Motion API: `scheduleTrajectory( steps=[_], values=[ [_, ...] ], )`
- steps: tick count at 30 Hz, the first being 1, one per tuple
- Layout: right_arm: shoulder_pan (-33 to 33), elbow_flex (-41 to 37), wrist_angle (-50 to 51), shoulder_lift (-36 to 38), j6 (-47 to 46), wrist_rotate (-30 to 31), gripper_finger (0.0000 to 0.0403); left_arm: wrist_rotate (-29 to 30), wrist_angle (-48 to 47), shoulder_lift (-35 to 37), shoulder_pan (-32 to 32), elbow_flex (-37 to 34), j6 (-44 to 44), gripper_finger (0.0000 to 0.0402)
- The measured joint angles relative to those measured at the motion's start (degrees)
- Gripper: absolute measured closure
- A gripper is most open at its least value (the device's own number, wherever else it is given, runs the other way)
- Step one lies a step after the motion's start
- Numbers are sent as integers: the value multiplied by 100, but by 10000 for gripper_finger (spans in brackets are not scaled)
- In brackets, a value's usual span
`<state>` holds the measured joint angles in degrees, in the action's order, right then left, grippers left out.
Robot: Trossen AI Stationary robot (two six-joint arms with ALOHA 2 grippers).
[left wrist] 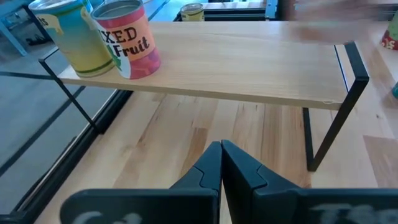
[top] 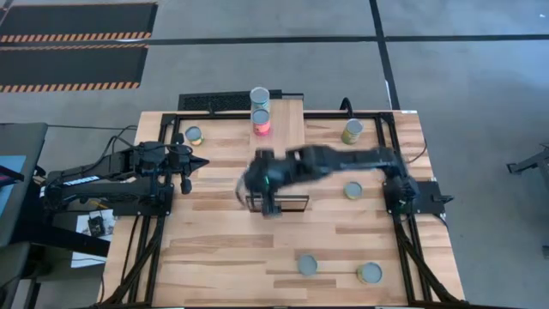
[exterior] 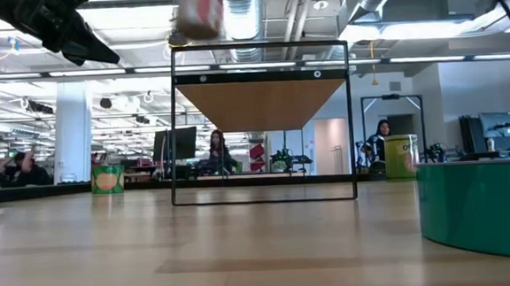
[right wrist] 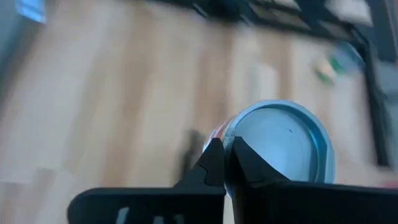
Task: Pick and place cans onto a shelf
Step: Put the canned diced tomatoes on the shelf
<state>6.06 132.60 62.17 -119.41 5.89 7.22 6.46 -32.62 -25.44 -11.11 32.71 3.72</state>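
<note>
The shelf point(top: 290, 129) is a light-wood plank on a black frame. A yellow-green can point(top: 259, 96) and a red can point(top: 262, 120) stand on its far end; both show in the left wrist view point(left wrist: 81, 37) point(left wrist: 130, 40). My right gripper point(top: 268, 204) reaches across over the shelf's near end, shut on a red-and-white can point(right wrist: 280, 143). This can shows blurred above the shelf in the low view point(exterior: 198, 9). My left gripper point(top: 199, 161) waits shut and empty at the table's left. My right gripper meets the red-and-white can at the edge of its silver top point(right wrist: 235, 132), the two fingertips point(right wrist: 214, 155) close together there. The fingers slant down from above. The can is lifted clear, just above the shelf's near end. Motion blur hides the exact hold.
Loose cans stand on the slatted table: one far left point(top: 193, 135), one far right point(top: 352, 130), one right of the shelf point(top: 352, 190), two near the front edge point(top: 307, 264) point(top: 370, 273). A green can point(exterior: 481, 209) looms close in the low view.
</note>
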Motion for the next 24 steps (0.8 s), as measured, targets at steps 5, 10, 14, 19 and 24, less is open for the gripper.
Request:
scheduleTrajectory(
  steps=[5, 10, 14, 19, 24],
  values=[
    [-822, 2, 261, 4, 142, 22, 391, 0, 4, -1, 0, 0, -50, 401],
    [-1342, 2, 236, 2, 163, -79, 391, 2, 4, 0, 0, 0, -78, 401],
    [-1384, 28, 141, -146, 125, -148, 390, 16, 4, 1, 1, 0, -78, 401],
    [-1307, 4, 149, -472, 47, -103, 389, 46, 1, 5, 0, 0, -144, 401],
    [-1275, 14, 209, -598, -6, 69, 388, 44, -3, 51, 0, 0, -138, 401]
  ],
)
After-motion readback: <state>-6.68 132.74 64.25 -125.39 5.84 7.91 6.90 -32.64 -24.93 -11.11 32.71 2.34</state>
